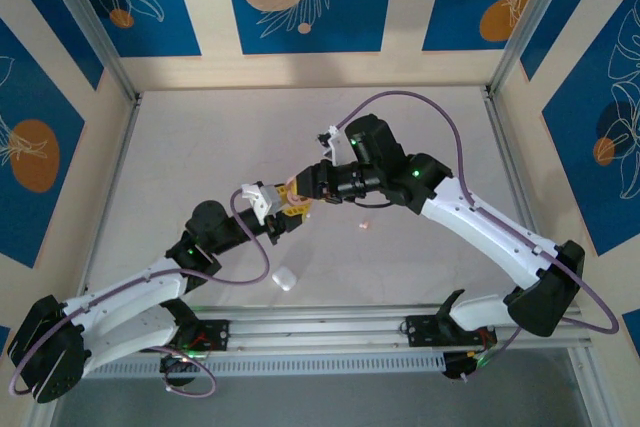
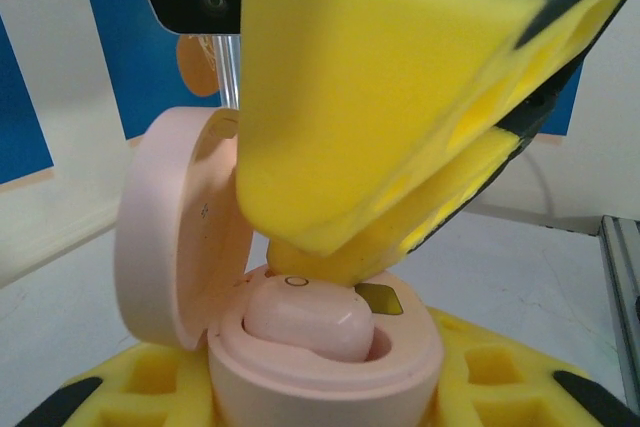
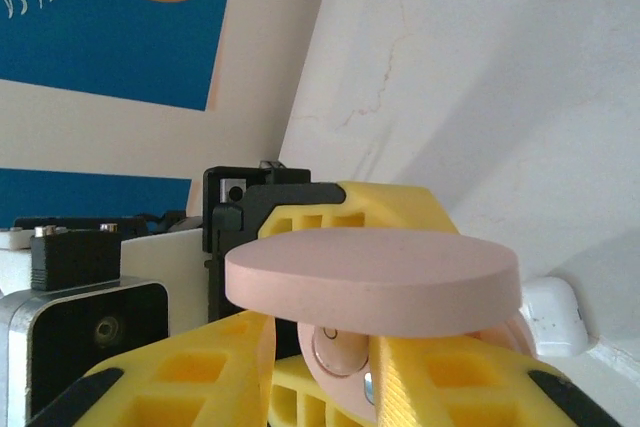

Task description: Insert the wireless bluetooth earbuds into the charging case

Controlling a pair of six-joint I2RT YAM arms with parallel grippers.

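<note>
**Left gripper** (image 1: 288, 212): clenched on the pale pink, pebble-shaped plastic charging case (image 2: 300, 387). The case's base sits between the gripper's yellow foam fingers (image 2: 490, 377). The round hinged lid (image 2: 165, 232) stands open and upright, on the left of the case as the left wrist camera sees it. One glossy pale pink plastic earbud (image 2: 310, 319) lies seated in the case's well, between those fingers.

**Right gripper** (image 2: 335, 247): its yellow pads are partly open, with the tips just above the seated earbud. The gripper is not yet grasping anything.

**White table** (image 1: 420, 127): a tiny pink piece (image 1: 364, 226) lies near the right gripper, on its right, and is too small to identify. A white, rounded plastic case (image 1: 285, 279) rests closed near the left gripper, on the side towards the arm bases.
</note>
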